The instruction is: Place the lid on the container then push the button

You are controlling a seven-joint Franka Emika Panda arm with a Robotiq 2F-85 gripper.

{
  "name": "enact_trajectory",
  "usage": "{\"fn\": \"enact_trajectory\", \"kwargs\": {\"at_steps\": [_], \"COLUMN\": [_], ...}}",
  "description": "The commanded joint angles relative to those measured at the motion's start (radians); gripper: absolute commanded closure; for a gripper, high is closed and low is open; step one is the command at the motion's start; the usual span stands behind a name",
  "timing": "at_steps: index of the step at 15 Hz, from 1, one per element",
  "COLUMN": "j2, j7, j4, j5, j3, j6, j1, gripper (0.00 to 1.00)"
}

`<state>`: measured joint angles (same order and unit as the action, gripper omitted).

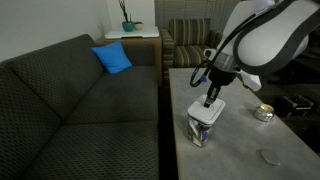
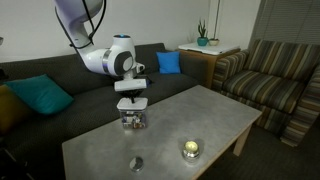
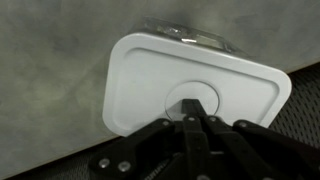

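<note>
The flat white lid (image 3: 190, 85) fills the wrist view and has a round recess at its centre. My gripper (image 3: 190, 112) is shut, its fingertips pinched together in that recess. In both exterior views the gripper (image 1: 209, 100) (image 2: 131, 96) points straight down and the lid (image 1: 206, 111) (image 2: 131, 104) sits level on top of the clear container (image 1: 202, 130) (image 2: 131, 120). Only the container's far rim (image 3: 190, 35) shows past the lid in the wrist view. The container stands near the table edge that faces the sofa.
A round metallic object (image 1: 264, 112) (image 2: 190, 149) and a small grey disc (image 1: 268, 156) (image 2: 135, 162) lie on the grey table (image 1: 240, 150) (image 2: 200, 115). A dark sofa (image 1: 80, 110) with a blue cushion runs along the table.
</note>
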<state>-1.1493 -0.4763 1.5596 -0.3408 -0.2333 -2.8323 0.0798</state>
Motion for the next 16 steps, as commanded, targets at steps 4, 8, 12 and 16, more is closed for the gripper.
{"fn": "enact_trajectory", "kwargs": {"at_steps": [4, 8, 12, 16], "j2": [-0.133, -0.053, 0.057, 0.114], "j7": [-0.069, -0.037, -0.092, -0.163], "j4": [-0.149, -0.108, 0.025, 0.097], "j5": [0.047, 0.041, 0.013, 0.012], "j3": [-0.035, -0.002, -0.029, -0.046], "j6": [0.112, 0.163, 0.121, 0.103], "j1": [-0.007, 0.024, -0.003, -0.016], "gripper": [1.0, 1.0, 1.0, 1.0]}}
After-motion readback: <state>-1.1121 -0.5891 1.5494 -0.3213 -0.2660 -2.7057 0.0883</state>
